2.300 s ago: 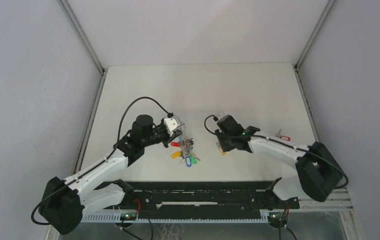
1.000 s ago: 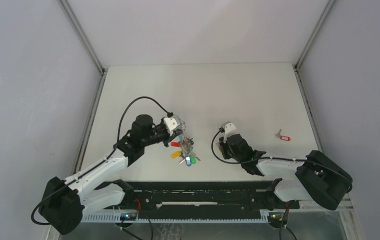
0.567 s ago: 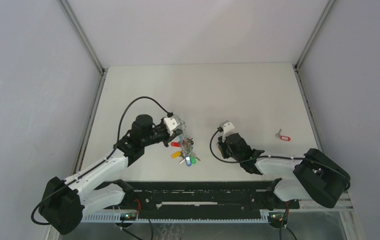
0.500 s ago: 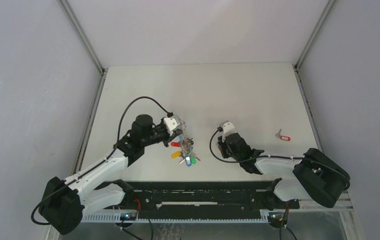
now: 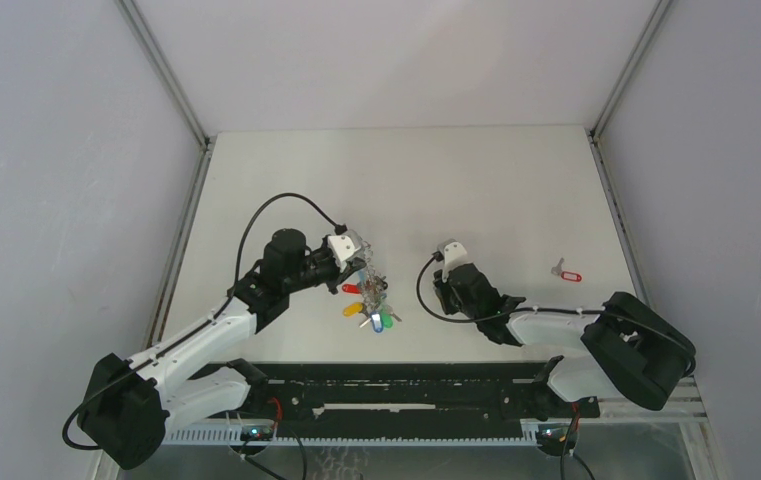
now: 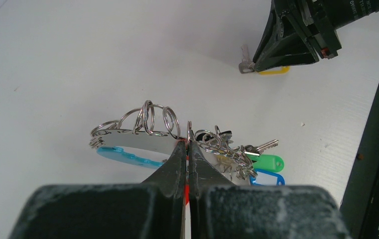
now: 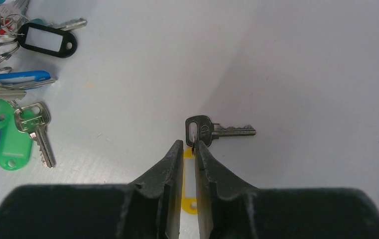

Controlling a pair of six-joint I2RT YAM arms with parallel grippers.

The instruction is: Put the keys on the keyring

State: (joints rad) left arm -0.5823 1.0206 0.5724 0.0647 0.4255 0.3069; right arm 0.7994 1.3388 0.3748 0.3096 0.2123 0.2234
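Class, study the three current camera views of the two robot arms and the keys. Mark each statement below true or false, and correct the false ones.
1. The left gripper is shut on the keyring. True.
2. The red-tagged key lies between the two grippers. False: it lies alone on the table, out beyond the right gripper, near the table's right edge.
3. The tag of the yellow-tagged key sits between the fingers of the right gripper. True.
4. The yellow-tagged key is already threaded on the keyring. False: it lies flat on the table, apart from the keyring.
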